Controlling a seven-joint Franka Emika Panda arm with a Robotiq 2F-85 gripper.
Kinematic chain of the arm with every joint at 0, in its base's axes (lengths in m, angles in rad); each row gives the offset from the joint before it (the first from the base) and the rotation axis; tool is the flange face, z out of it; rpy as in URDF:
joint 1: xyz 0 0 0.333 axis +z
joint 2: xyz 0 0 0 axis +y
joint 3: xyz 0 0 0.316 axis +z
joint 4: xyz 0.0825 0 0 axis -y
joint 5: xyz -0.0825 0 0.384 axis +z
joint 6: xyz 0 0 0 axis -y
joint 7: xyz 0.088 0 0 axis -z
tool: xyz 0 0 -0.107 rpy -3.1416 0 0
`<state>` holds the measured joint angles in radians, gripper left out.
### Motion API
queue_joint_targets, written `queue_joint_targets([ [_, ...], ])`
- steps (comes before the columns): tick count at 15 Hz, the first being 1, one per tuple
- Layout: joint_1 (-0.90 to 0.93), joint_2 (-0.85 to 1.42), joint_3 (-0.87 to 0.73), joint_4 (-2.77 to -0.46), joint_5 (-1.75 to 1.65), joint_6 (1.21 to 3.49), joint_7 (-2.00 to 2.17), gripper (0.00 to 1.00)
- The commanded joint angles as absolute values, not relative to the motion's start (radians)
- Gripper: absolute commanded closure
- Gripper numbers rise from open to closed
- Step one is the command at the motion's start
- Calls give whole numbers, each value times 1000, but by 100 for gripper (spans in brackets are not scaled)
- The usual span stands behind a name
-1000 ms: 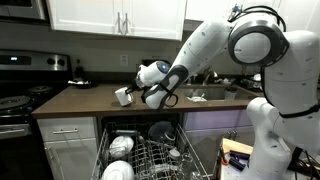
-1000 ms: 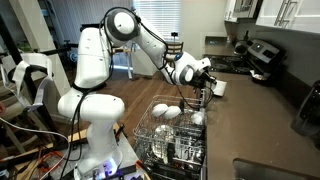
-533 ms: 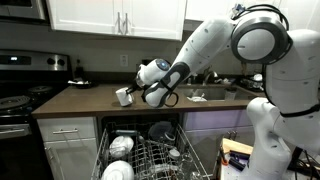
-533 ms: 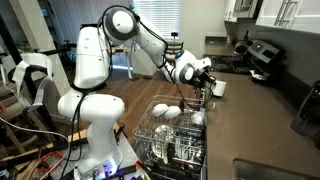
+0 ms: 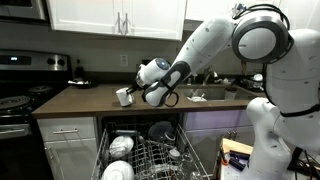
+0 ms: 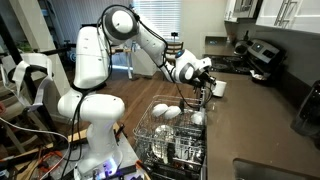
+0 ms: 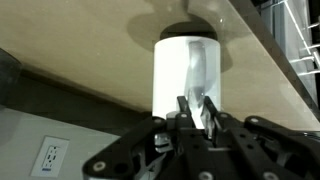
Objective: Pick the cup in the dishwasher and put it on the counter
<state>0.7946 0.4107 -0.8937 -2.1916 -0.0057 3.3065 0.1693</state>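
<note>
White cup, its handle clamped between nearly closed jaws, is at the near edge of the dark table.

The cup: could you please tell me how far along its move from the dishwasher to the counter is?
Done: the cup is out of the dishwasher rack. In hand: the gripper is shut on its handle, holding it at the counter; contact is unclear. Left: set it down, release.

Dark brown counter, 1 white cup at its edge.
</note>
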Motion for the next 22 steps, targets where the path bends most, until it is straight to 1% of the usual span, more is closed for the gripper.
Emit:
queue_joint_targets([
  [1, 821, 380, -910, -2214, 3, 3280, 176, 87],
  [2, 822, 380, -911, -2214, 3, 3280, 177, 89],
  [6, 822, 380, -911, -2214, 2, 3280, 181, 88],
  [7, 821, 379, -910, -2214, 2, 3280, 182, 85],
  [10, 821, 380, -911, -2214, 2, 3279, 186, 84],
  [11, 822, 379, -912, -2214, 2, 3279, 187, 75],
  [12, 823, 379, -913, -2215, 2, 3280, 187, 80],
  [16, 824, 378, -914, -2217, 2, 3278, 188, 76],
  [19, 830, 378, -920, -2220, 3, 3280, 189, 65],
  [20, 833, 378, -923, -2221, 3, 3281, 189, 49],
  [21, 838, 377, -928, -2223, 3, 3281, 189, 51],
  [22, 844, 375, -934, -2225, 2, 3280, 188, 38],
])
